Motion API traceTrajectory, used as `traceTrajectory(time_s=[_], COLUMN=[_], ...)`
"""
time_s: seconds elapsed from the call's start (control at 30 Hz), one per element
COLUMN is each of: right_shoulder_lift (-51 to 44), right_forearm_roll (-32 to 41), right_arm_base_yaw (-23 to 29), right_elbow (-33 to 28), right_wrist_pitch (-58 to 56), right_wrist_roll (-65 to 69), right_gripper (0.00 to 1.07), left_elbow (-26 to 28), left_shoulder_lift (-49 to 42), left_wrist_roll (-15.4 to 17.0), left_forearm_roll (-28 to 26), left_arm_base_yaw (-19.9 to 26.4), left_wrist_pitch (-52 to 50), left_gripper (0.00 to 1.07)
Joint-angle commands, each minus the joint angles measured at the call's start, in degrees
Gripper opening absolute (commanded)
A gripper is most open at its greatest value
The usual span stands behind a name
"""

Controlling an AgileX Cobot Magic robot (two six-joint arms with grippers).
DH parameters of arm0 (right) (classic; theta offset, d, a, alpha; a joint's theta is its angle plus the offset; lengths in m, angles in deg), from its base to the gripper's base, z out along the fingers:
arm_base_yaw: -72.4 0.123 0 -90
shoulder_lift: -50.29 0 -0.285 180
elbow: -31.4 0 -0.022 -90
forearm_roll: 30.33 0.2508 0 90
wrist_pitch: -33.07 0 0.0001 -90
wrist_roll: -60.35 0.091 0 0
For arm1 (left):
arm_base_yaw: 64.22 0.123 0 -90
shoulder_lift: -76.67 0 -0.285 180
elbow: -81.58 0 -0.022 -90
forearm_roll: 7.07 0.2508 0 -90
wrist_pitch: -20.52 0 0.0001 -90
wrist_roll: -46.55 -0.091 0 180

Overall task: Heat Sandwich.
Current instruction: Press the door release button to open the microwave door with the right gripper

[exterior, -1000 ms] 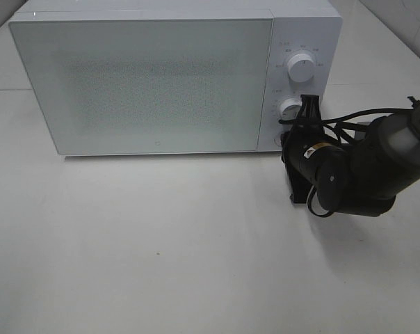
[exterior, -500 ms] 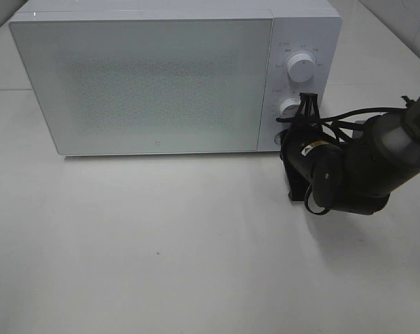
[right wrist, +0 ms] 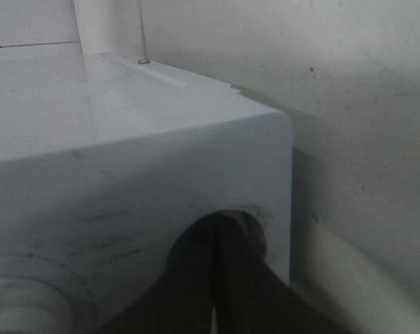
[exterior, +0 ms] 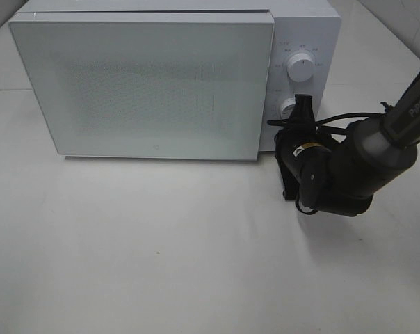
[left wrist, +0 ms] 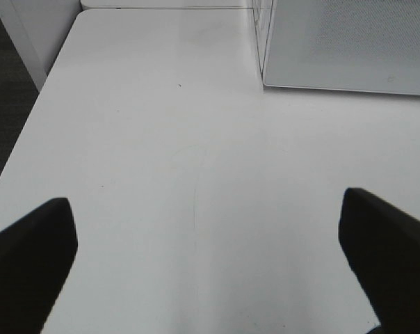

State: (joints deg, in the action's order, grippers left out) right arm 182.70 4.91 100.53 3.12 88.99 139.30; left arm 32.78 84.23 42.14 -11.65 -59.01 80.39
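A white tabletop (exterior: 161, 264) under soft light, dark floor (left wrist: 5, 118) beside it.

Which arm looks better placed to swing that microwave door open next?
Right, probably. The right claw, shut, sits at the control panel, beside the free edge of the microwave door, which looks slightly ajar. The left claw hangs open over the table, farther from that edge.

microwave (exterior: 304, 17): white, on white table (exterior: 161, 250) | door (exterior: 147, 87): slightly ajar, dark gap along top edge | upper knob (exterior: 302, 67) and lower knob (exterior: 288, 108) on right panel | right gripper (exterior: 304, 104): fingers together, tip at panel just beside lower knob | black arm (exterior: 349, 167): enters from right, cable (exterior: 342, 117) looped over it
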Motion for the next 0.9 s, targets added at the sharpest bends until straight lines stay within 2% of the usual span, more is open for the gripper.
traceTrajectory(time_s=[0.03, 0.47, 0.9], right_shoulder_lift=[-0.23, -0.23, -0.69], right_forearm_roll=[-3.09, -3.55, -3.09], right_arm_base_yaw=[-1.26, -1.32, -1.32], right_elbow=[5.21, 5.21, 5.21], right_wrist_pitch=[10.26, 9.63, 2.75], right_wrist_roll=[-1.15, -1.66, -3.21], right_gripper=[0.0, 0.0, 0.0], left_elbow=[-0.17, -0.17, -0.17], left_shoulder_lift=[-1.6, -1.6, -1.6], left_wrist_roll=[0.23, 0.23, 0.23], left_forearm_roll=[-0.46, -0.46, -0.46], left_arm_base_yaw=[0.23, 0.23, 0.23], left_wrist_pitch=[-0.46, -0.46, -0.46], left_gripper=[0.98, 0.98, 0.98])
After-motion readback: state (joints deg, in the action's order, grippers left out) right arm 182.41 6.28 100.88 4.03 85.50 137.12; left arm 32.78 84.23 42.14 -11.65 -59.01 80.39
